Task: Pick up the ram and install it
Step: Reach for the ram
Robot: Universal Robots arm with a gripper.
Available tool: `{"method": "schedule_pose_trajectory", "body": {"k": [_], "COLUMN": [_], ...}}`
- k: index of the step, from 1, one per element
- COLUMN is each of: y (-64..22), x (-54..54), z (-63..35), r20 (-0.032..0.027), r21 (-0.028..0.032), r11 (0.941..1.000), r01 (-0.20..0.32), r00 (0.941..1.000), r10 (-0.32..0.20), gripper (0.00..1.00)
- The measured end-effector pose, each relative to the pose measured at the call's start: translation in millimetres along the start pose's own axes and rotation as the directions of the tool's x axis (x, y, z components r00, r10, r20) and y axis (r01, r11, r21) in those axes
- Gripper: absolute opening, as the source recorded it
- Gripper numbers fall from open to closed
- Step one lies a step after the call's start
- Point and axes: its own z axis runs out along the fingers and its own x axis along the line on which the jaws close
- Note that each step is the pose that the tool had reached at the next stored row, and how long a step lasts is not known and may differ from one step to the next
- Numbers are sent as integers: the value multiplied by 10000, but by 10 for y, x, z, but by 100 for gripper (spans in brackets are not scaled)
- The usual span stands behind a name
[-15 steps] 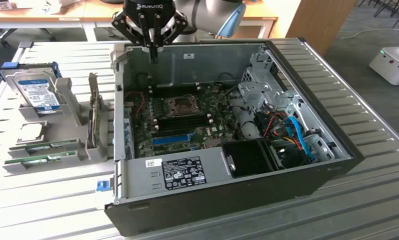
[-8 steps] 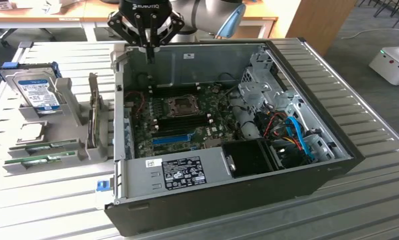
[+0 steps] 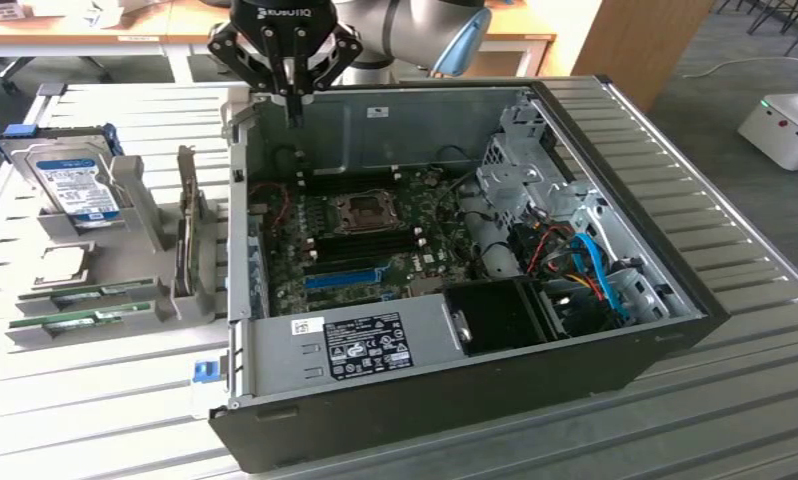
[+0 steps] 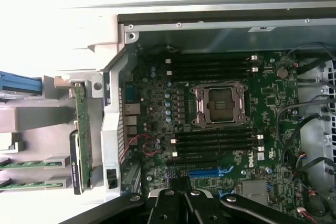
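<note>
Ram (image 3: 99, 292) lies flat in a grey holder (image 3: 32, 335) on the surface (image 3: 79, 420), well apart from my claw (image 3: 292, 100), which is clenched on nothing. I see the claw hanging over the rear corner of the open computer case (image 3: 439, 400) at the exterior view's left, above the motherboard (image 3: 372, 240) and its bare CPU socket (image 3: 368, 210). Outside the case wall stand an upright green card (image 3: 186, 215) and a hard drive (image 3: 79, 185). A second green stick (image 3: 72, 320) lies just beside the ram.
</note>
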Motion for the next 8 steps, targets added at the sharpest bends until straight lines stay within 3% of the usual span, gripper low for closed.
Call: {"method": "schedule_pose_trajectory", "body": {"k": [8], "y": [-4], "x": [53], "z": [-1], "r20": [-25], "r21": [2], "r11": [10000], "r01": [-1], "r00": [10000], "r10": [1], "gripper": [11]}}
